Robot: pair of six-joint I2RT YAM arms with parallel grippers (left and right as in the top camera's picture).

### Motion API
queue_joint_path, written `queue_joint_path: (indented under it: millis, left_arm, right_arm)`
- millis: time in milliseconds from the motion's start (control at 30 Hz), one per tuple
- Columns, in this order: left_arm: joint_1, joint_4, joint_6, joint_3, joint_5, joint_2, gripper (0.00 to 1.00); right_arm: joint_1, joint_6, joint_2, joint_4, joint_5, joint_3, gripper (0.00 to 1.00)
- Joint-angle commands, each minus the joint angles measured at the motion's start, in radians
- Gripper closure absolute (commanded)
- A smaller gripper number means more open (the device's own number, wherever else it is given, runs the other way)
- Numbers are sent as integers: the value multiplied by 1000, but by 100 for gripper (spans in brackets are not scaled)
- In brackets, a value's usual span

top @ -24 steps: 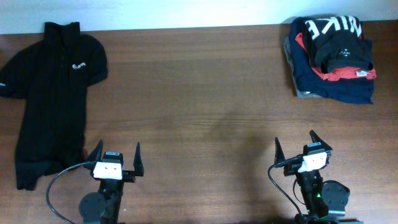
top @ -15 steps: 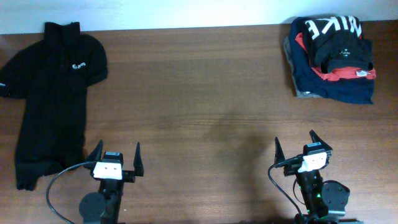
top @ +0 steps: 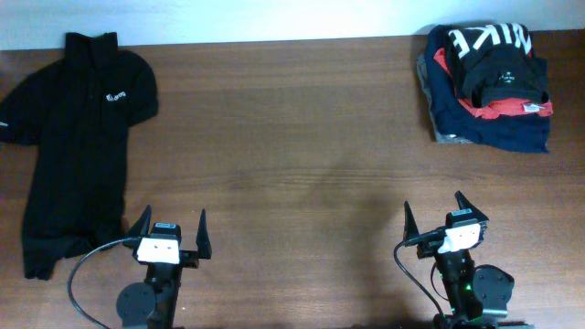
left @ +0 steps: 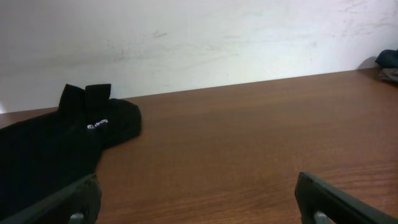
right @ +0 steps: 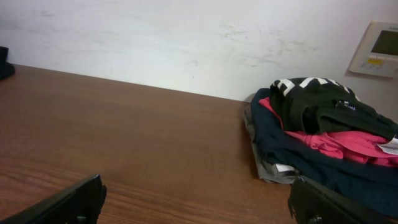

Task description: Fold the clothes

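Nothing has changed since the earlier overhead views. The black polo shirt (top: 78,137) lies where it was, spread on the far left of the tabletop (top: 302,137). The left hand (top: 172,227) and right hand (top: 437,219) sit parked at the near edge, both spread wide and empty, so folding has not begun. The left hand is near the shirt's hem, and the right is well apart from it. The stack of folded garments (top: 489,87) at far right is untouched. The left wrist view cuts off the shirt's lower body, and its crumpled hem is hard to read.
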Motion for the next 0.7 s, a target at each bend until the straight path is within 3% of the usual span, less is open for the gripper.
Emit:
queue_joint_path:
  millis: [0, 500, 667]
  left_arm:
    - [5, -3, 9, -3, 11, -8, 1]
    - [5, -3, 9, -3, 11, -8, 1]
    - [5, 70, 9, -3, 11, -8, 1]
  right_arm:
    - [2, 12, -8, -6, 8, -5, 1]
    - [2, 12, -8, -6, 8, -5, 1]
    - [2, 12, -8, -6, 8, -5, 1]
